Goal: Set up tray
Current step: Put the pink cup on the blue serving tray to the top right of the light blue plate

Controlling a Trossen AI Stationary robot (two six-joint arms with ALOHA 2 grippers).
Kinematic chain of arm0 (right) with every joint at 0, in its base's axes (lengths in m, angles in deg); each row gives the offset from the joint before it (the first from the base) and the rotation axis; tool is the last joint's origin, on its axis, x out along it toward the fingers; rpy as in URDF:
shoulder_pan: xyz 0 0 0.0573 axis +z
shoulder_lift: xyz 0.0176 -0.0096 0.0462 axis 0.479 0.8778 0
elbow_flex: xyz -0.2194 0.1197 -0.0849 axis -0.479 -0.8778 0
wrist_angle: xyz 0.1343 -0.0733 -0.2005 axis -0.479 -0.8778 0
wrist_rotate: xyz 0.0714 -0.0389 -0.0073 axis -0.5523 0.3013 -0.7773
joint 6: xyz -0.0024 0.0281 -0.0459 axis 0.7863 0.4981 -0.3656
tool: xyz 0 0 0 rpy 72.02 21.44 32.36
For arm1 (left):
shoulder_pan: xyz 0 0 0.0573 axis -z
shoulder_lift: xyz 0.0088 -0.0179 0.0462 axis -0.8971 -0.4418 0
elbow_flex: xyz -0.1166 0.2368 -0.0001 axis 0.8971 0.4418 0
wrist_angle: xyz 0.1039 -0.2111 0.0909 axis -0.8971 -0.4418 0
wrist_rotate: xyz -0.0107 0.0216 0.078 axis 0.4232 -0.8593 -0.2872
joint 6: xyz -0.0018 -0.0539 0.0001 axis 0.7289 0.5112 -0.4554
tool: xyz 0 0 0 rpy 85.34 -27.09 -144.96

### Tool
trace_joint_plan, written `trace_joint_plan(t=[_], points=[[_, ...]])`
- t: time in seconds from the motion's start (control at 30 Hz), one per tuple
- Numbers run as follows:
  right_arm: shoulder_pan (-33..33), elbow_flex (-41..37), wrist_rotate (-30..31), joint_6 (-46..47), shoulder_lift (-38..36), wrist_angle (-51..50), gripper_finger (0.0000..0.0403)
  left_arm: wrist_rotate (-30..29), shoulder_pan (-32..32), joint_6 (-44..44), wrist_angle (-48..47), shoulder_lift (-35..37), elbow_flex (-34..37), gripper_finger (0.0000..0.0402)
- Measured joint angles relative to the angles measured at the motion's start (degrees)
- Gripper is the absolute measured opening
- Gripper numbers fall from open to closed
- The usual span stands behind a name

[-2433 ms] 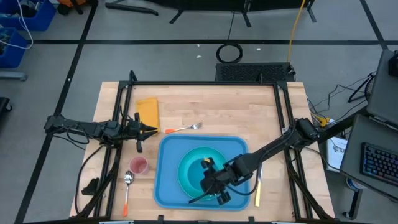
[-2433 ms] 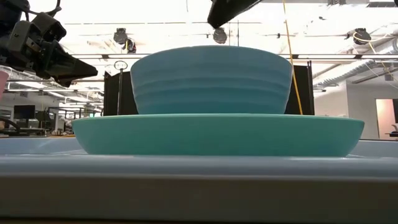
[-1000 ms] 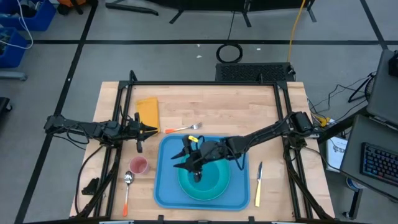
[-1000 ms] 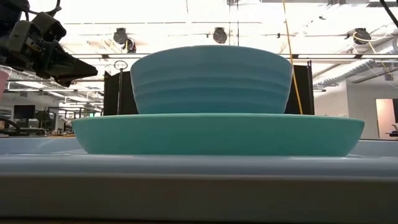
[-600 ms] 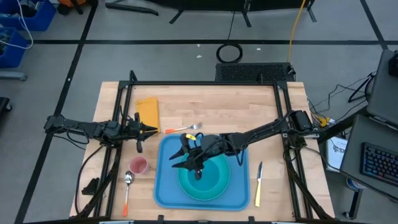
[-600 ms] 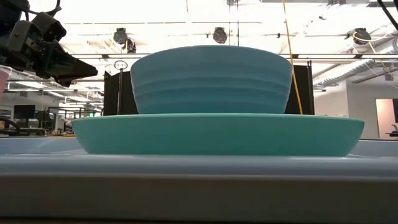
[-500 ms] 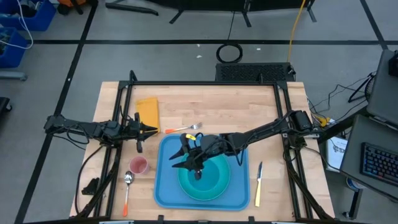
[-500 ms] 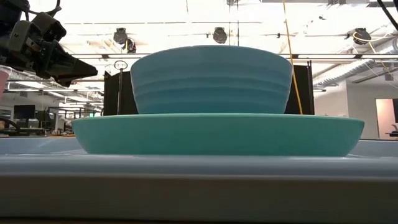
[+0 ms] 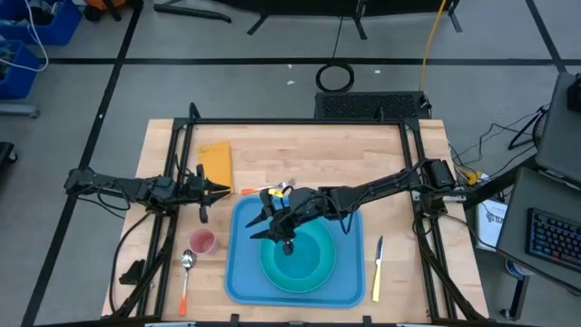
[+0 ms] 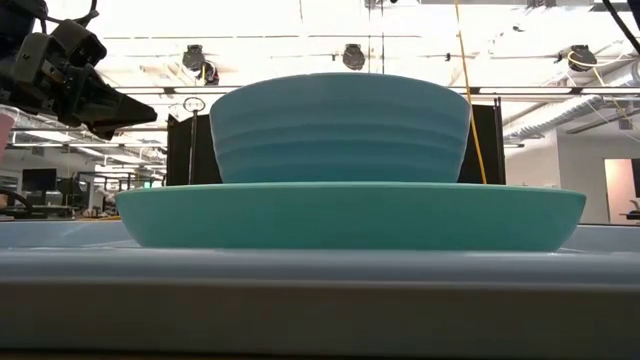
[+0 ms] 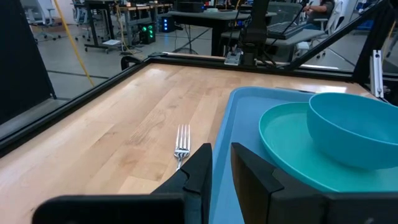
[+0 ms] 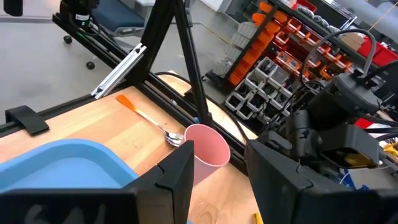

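Seen from above, a light wooden bench (image 9: 300, 154) is framed by black rails on a grey floor crossed by dark lines. The tray (image 9: 243, 272), large and blue, is set at the bench's near middle, with a turquoise plate (image 9: 313, 268) on it. The right tool (image 9: 277, 222) is held over the tray's far left part, its fingers spread and nothing between them. The left tool (image 9: 218, 190) is held at the bench's left side, its fingers close together with only a narrow gap and nothing gripped. A yellow cloth (image 9: 216, 162) is seen at the far left, a fork (image 9: 263, 189) just beyond the tray, a pink cup (image 9: 201, 241) and an orange-handled spoon (image 9: 185, 277) left of the tray, and a knife (image 9: 378, 268) to its right.

At bench height, a blue bowl (image 10: 340, 128) is seen sitting on the plate (image 10: 350, 215), which rests on the tray (image 10: 320, 275); a bright workshop ceiling with lamps is seen behind.

From the left wrist, the fork (image 11: 182, 142) is seen on bare wood just beside the tray (image 11: 230, 137), with the bowl (image 11: 354, 127) on the plate; desks and equipment are seen beyond.

From the right wrist, a tray corner (image 12: 62, 163), the cup (image 12: 208, 149) and the spoon (image 12: 152, 121) are seen, with orange storage bins behind.
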Motion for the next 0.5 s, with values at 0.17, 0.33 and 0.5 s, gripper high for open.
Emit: trace_joint_plan(t=[0.17,0.33,0.5], points=[[-0.07,3.8,0.0,-0.29,2.01,-3.08,0.0137,0.0,0.0,0.0,0.0,0.0,0.01,0.0063],[-0.72,12.26,-0.03,-1.33,7.36,-12.25,0.0137,0.0,0.0,0.0,-0.07,0.01,0.01,0.0063],[-1.79,22.42,-1.07,-0.48,11.98,-22.81,0.0137,0.0,0.0,0.0,0.0,0.02,0.0,0.0063]])
